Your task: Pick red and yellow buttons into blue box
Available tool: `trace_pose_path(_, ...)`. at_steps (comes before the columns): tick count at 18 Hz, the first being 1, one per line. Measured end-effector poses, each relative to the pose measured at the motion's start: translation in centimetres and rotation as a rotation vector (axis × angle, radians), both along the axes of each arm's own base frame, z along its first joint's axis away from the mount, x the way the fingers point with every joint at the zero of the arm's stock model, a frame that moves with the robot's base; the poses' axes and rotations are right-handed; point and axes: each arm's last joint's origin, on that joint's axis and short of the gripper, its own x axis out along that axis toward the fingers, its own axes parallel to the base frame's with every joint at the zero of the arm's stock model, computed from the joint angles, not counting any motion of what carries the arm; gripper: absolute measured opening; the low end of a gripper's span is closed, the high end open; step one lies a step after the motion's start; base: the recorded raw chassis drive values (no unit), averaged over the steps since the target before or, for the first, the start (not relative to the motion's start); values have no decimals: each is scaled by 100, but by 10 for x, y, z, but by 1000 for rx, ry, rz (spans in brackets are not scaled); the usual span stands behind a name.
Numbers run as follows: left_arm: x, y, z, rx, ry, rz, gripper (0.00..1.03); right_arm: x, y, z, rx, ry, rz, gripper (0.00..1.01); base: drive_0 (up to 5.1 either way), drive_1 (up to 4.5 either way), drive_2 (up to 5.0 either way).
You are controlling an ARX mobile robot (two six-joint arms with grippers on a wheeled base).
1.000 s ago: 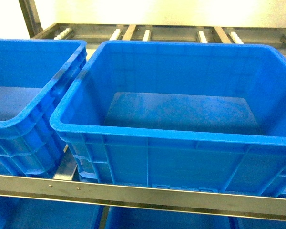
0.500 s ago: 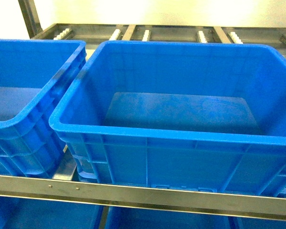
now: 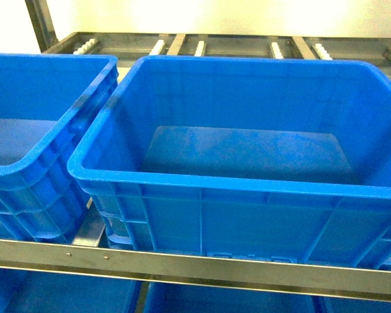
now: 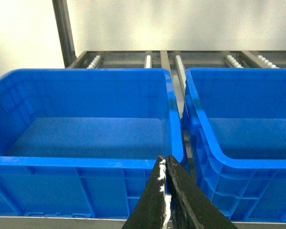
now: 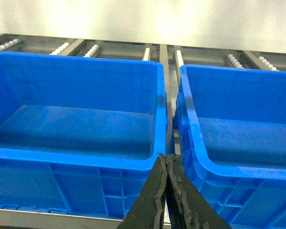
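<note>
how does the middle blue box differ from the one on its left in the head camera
The middle blue box shows almost whole, most of its rim and its floor in view; the left blue box is cut off by the picture's edge. The middle box's front wall faces the camera; the left one shows mainly its ribbed side and corner. Both are deep blue crates with nothing visible inside, side by side on the metal rack.

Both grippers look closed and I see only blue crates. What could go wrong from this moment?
1. No red or yellow button shows in any view, so the robot may have to search before it can pick anything.
2. Several alike crates stand side by side: the middle blue box and a neighbouring crate. A drop could land in the wrong one.
3. The left gripper and right gripper sit low before thick rims; moving forward could bump them.
</note>
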Motion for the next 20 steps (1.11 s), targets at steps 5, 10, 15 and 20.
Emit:
trace_pose_path(5,-4,0,-1,0,2,0,2,-4,0,0,0,0,0,2,0,0,0)
trace_pose_path(10,-16,0,-1,0,-7,-2,2,-15,0,-7,0,53,1,2,0,0,0)
trace_pose_path(15,-15,0,-4,0,17,-3,2,-17,0,-4,0,8,1,2,0,0,0)
trace_pose_path(20,-15,0,-4,-2,16,-2,10,-17,0,-4,0,10,0,2,0,0,0)
